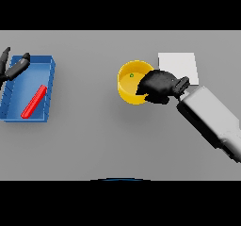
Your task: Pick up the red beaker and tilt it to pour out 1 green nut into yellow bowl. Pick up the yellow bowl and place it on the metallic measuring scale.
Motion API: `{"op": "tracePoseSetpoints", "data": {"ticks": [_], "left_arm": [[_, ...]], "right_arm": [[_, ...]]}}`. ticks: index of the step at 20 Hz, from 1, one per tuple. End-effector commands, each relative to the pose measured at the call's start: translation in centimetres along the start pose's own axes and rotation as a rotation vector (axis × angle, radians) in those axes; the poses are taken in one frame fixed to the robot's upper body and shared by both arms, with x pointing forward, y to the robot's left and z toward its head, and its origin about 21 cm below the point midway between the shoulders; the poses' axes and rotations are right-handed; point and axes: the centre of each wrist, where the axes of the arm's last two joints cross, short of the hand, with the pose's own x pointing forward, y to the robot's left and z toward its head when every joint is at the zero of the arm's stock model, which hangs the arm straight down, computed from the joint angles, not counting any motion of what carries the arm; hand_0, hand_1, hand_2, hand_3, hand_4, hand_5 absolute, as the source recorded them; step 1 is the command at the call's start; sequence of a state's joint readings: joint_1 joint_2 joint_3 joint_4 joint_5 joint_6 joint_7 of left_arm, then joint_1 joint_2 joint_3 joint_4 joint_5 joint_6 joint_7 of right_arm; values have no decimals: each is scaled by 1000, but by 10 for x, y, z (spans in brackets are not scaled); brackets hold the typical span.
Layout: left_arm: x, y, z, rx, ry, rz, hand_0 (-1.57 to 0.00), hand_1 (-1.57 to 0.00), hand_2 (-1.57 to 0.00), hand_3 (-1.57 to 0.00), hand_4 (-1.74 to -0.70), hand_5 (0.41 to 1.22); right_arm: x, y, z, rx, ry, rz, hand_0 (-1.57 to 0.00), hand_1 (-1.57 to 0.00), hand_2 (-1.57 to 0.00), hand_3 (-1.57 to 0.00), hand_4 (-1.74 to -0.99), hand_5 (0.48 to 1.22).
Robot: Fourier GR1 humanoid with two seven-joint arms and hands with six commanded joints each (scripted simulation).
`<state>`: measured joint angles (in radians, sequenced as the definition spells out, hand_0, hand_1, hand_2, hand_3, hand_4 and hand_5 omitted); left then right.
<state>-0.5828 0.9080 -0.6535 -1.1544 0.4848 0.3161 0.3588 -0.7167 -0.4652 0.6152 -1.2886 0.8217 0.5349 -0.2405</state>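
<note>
Grey tabletop (94, 140): your right hand (157, 86) curls its fingers over the yellow bowl (127, 81) rim, hiding that edge; green nut (132, 75) inside. Scale (181, 65) just behind. Red beaker (34, 101) lies in blue bin (49, 86) beside left hand (12, 69), fingers relaxed, cut off.

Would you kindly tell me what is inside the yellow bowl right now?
One small green nut lies in the yellow bowl, toward its far side. The right hand grips the bowl's right rim and hides that part of the inside.
</note>
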Motion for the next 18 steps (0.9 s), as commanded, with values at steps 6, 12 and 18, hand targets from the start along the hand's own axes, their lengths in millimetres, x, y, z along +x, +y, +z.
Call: {"op": "tracePoseSetpoints", "data": {"ticks": [6,12,18], "left_arm": [[3,1,4,-2,-11,-3,1,1,1,1,-720,688],[4,2,5,9,-9,1,1,1,1,1,-730,719],[9,3,8,6,6,11,1,1,1,1,-739,734]], "right_arm": [[3,-8,12,-57,105,-6,-1561,-1569,-1524,-1161,-1740,1220],[-23,-13,23,-127,225,-15,-1568,-1570,-1537,-1153,-1741,1221],[-64,-3,33,-154,331,-39,-1570,-1571,-1546,-1146,-1741,1221]]}}
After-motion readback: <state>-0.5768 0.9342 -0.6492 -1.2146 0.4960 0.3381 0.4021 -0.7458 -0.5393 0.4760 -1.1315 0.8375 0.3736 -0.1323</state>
